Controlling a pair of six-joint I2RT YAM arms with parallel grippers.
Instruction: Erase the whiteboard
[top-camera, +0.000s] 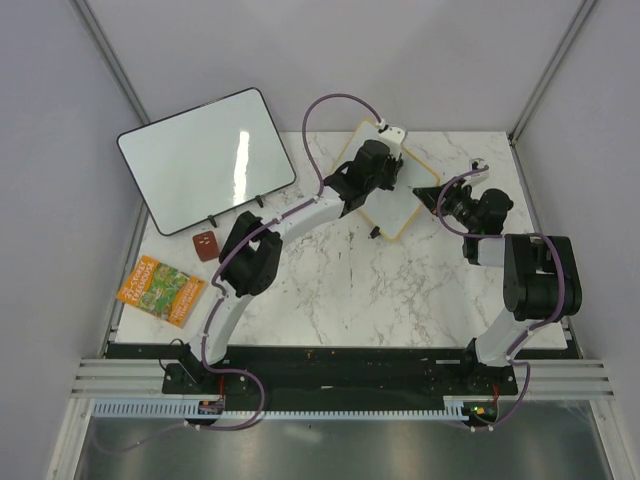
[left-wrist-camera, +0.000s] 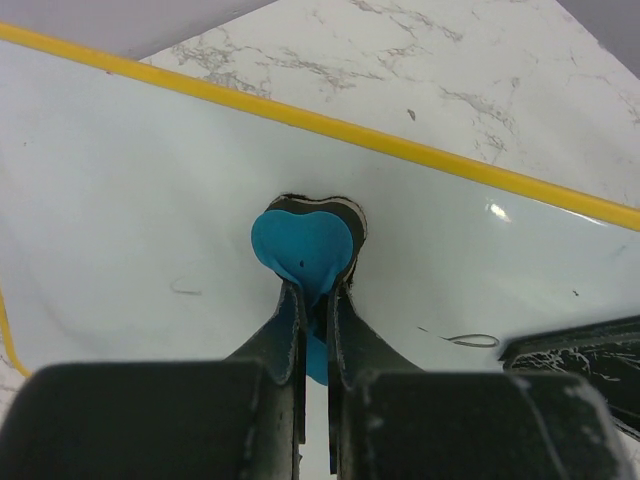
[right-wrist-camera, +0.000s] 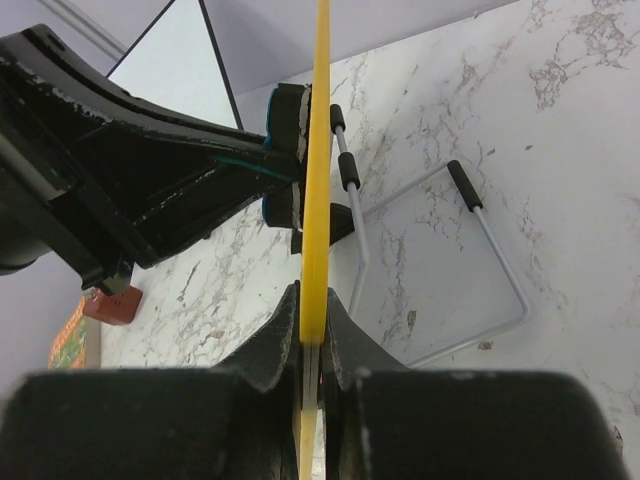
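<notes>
The whiteboard (top-camera: 402, 208), small with a yellow-tan frame, lies tilted on the marble table at the back centre. My left gripper (top-camera: 372, 170) hangs over it, shut on a blue eraser (left-wrist-camera: 300, 245) whose dark felt presses on the white surface (left-wrist-camera: 130, 200). Faint dark strokes (left-wrist-camera: 470, 340) show on the board near the eraser. My right gripper (top-camera: 430, 195) is shut on the board's right edge. In the right wrist view its jaws (right-wrist-camera: 313, 300) clamp the yellow frame (right-wrist-camera: 318, 150) edge-on, with the left gripper's fingers (right-wrist-camera: 150, 190) and the eraser (right-wrist-camera: 285, 110) on the board's left side.
A larger black-framed whiteboard (top-camera: 205, 160) stands at the back left. A small brown block (top-camera: 207, 245) and a colourful booklet (top-camera: 160, 290) lie at the left. The whiteboard's wire stand (right-wrist-camera: 440, 260) with black caps rests on the marble behind it.
</notes>
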